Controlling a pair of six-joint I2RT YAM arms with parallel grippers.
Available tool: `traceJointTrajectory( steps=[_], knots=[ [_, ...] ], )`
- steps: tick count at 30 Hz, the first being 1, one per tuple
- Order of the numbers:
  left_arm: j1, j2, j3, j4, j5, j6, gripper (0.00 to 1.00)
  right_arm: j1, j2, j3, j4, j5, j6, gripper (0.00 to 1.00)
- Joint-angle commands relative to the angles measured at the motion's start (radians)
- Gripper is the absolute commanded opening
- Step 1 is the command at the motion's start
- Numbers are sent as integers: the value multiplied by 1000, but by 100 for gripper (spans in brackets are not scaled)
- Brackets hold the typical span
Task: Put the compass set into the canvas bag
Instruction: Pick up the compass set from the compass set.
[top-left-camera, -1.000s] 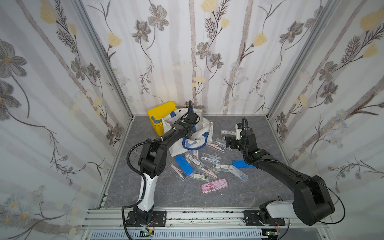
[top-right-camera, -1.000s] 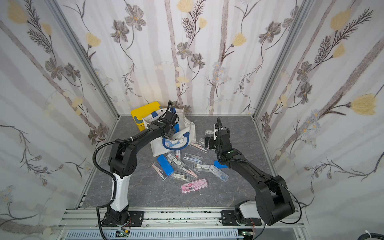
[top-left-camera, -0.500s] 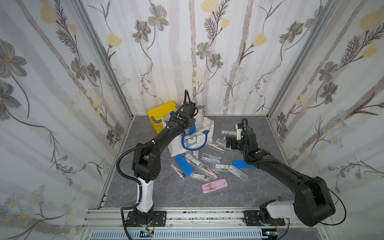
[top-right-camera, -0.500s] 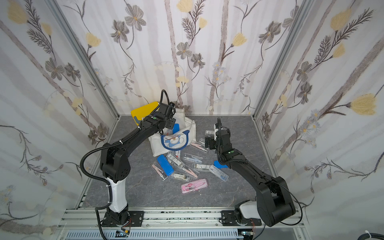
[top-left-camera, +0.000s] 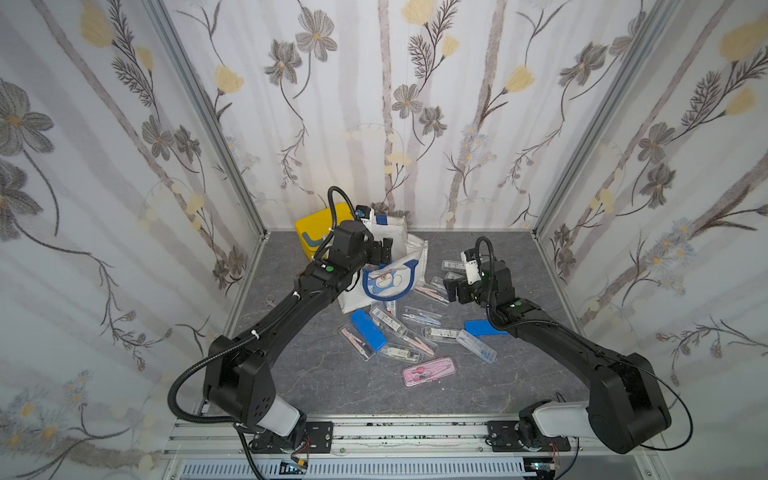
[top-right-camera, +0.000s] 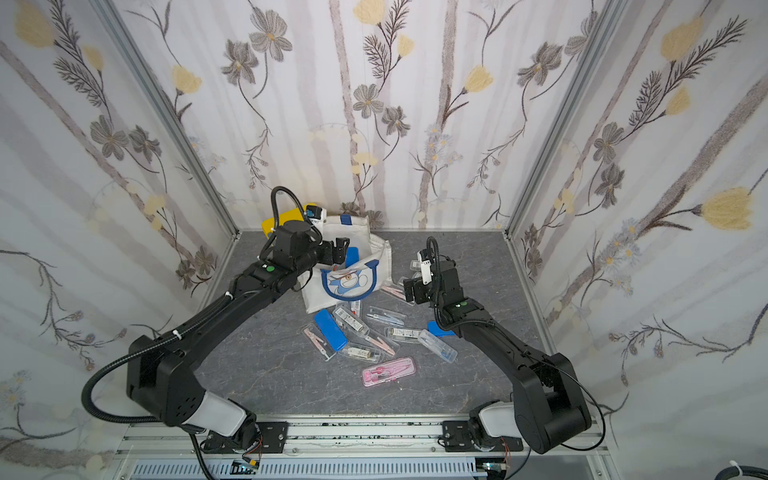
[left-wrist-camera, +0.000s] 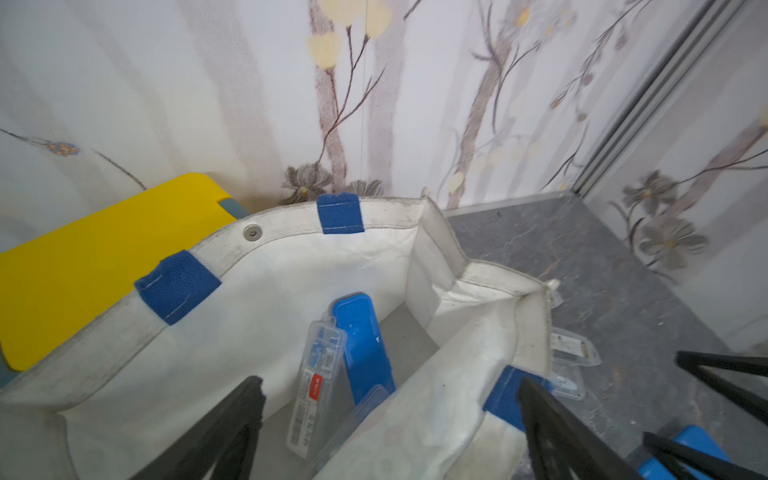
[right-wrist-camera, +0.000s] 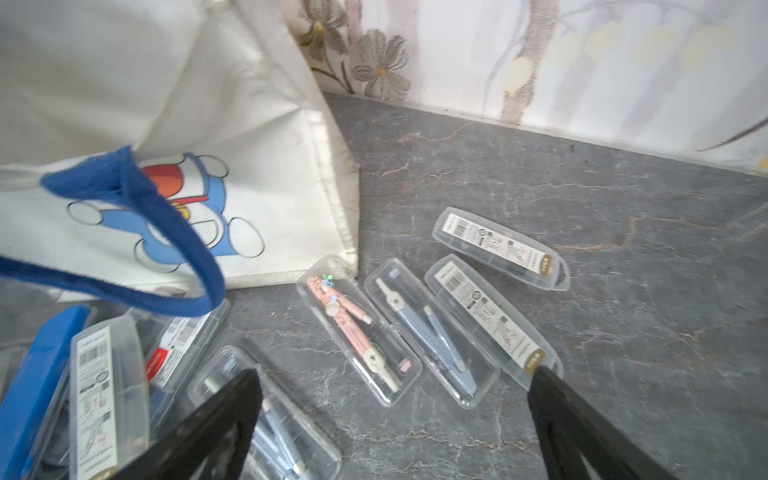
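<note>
Left gripper (left-wrist-camera: 388, 384) spread wide, empty, over mouth of canvas bag (left-wrist-camera: 386, 212). Inside bag: clear compass set (left-wrist-camera: 318, 374), blue case (left-wrist-camera: 361, 332). Yellow box (left-wrist-camera: 83, 266) just behind bag. Right gripper (right-wrist-camera: 397, 372) wide, empty, above loose cases (right-wrist-camera: 357, 328) beside bag. Blue handle (right-wrist-camera: 166, 232) drooping over nearest.

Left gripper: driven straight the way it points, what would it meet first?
Probably the clear case and blue case standing inside the canvas bag; the open left gripper points into its mouth. Depth is unclear.
</note>
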Motion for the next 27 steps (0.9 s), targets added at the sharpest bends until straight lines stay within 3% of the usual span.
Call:
traceJointTrajectory(
  steps=[1,6,10,22,27],
  knots=[
    [-1,-113,-172,269,160,-139,100,39,22,17,-6,-114,-82,100],
    [-2,-286,-402,425,212,-255,100,133,74,31,12,-183,-162,99],
    [-2,-379,-509,452,200,-314,100,193,147,65,23,-219,-181,99],
    [-3,-518,-612,414,137,-354,100,310,454,356,-220,-160,-182,93],
    [-4,-548,-625,396,117,-345,100,362,497,366,-203,-119,-229,93]
  ],
)
